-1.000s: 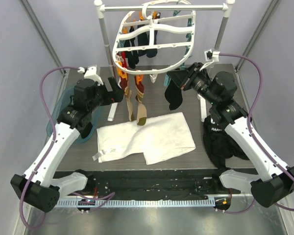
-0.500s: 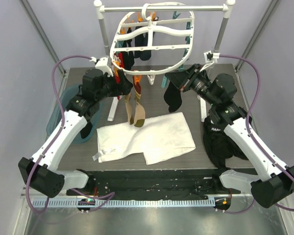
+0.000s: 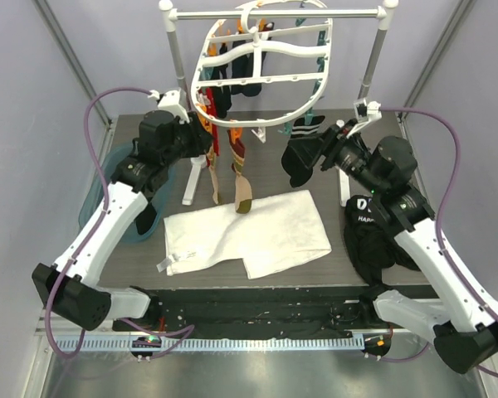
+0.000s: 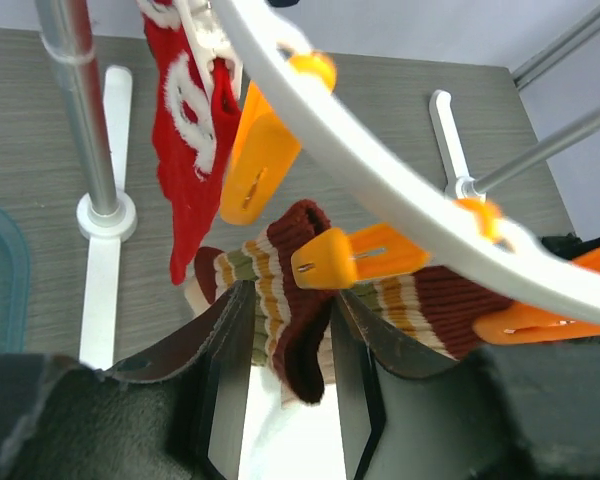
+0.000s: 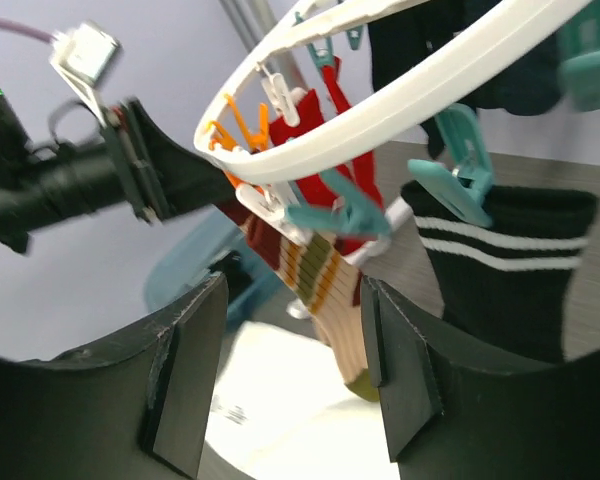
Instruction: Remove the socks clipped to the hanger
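Note:
The white hanger (image 3: 257, 80) hangs from the rail with socks clipped round its rim. A tan striped sock (image 3: 236, 174) with a dark red cuff hangs at its near left, held by an orange clip (image 4: 355, 255). My left gripper (image 4: 292, 292) is part shut around that cuff (image 4: 285, 320), one pad on each side. A red sock (image 4: 185, 170) hangs just left of it. My right gripper (image 5: 292, 290) stands open and holds nothing. A black sock with a white-striped cuff (image 5: 510, 280) hangs from a teal clip (image 5: 450, 185) close to the right gripper's fingers. Dark socks (image 3: 232, 70) hang at the back.
A large white cloth (image 3: 249, 232) lies on the table under the hanger. A black garment with lettering (image 3: 369, 240) lies at the right, a teal basin (image 3: 100, 195) at the left edge. The grey rail (image 3: 274, 14) stands on poles, one foot (image 4: 105, 215) near my left gripper.
My left gripper moved right to the striped sock and partly closed around its cuff. My right gripper's jaws opened beside the black sock, and that arm drew back a little to the right.

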